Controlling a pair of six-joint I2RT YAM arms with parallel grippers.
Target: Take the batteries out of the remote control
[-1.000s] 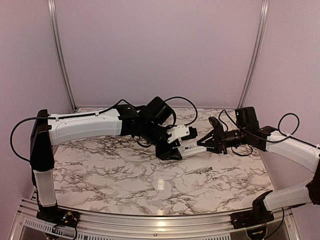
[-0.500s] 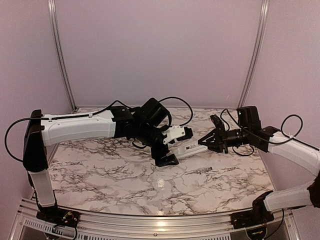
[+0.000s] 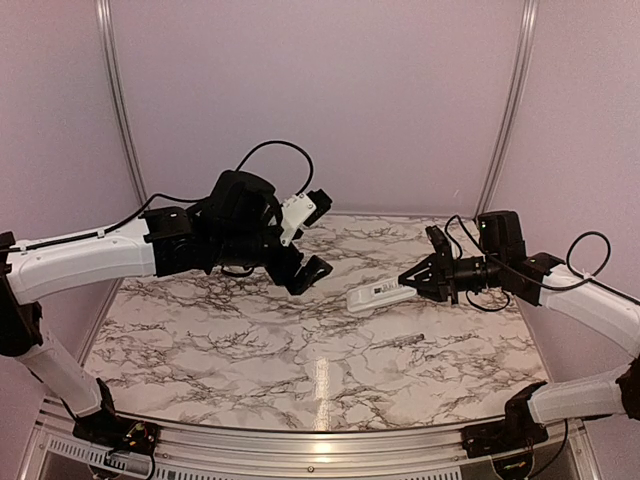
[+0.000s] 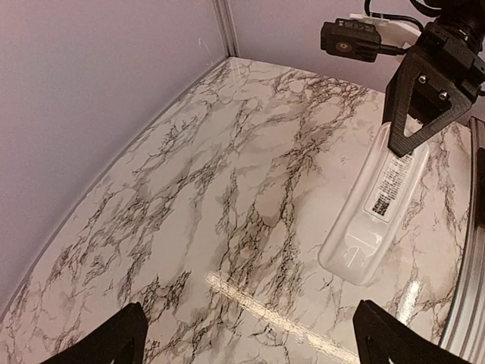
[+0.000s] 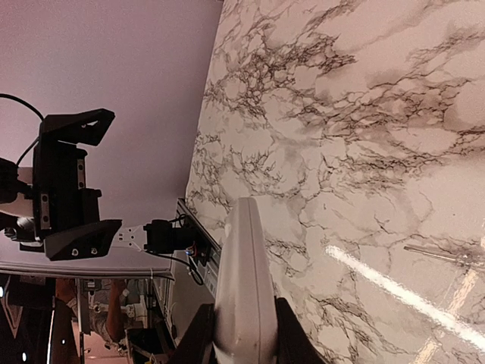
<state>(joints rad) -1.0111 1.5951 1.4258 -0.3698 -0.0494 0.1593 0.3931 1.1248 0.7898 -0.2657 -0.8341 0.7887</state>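
One end of the remote control (image 3: 378, 296) sat pinched in my right gripper (image 3: 410, 280), its long axis pointing leftward, perhaps slightly downward; the left gripper (image 3: 316, 238), jaws wide, had withdrawn.

White, black, lilac
The bench (image 3: 250, 340) is white marble veined dark grey; the remote control (image 3: 378, 296) is white; walls (image 3: 320, 100) pale lilac — fingers (image 4: 420, 114) black.

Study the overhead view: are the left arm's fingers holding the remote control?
No: the left arm's fingers stand open, clear of the remote control, which only the right arm's fingers grip at one end.
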